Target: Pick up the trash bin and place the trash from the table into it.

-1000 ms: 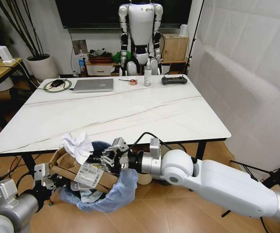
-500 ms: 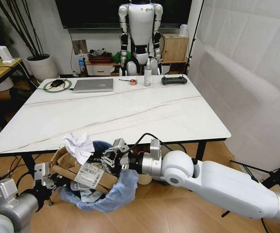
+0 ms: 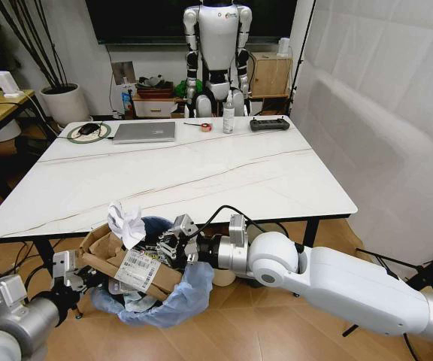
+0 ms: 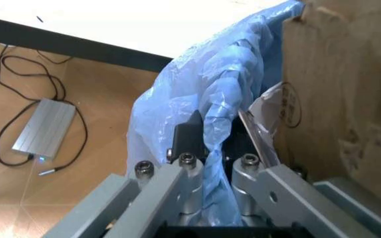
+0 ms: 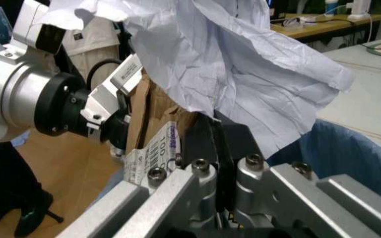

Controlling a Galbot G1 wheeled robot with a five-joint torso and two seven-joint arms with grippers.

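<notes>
Our left gripper (image 4: 207, 163) pinches the trash bin (image 3: 173, 301) liner; our right gripper (image 5: 217, 163), clenched beneath the crumpled paper (image 3: 126, 222), should push it deeper.

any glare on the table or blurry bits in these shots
Head view: the glossy white veined table carries soft sheen, no harsh glare. Left wrist view: the crinkled light-blue bag of the trash bin is soft, near the lens. Right wrist view: crumpled white paper looms close, sharp enough to show its creases.

My head camera looks down over the table (image 3: 201, 173), while both my wrist cameras sit close against the trash bin (image 4: 197, 99) below its near edge.
</notes>
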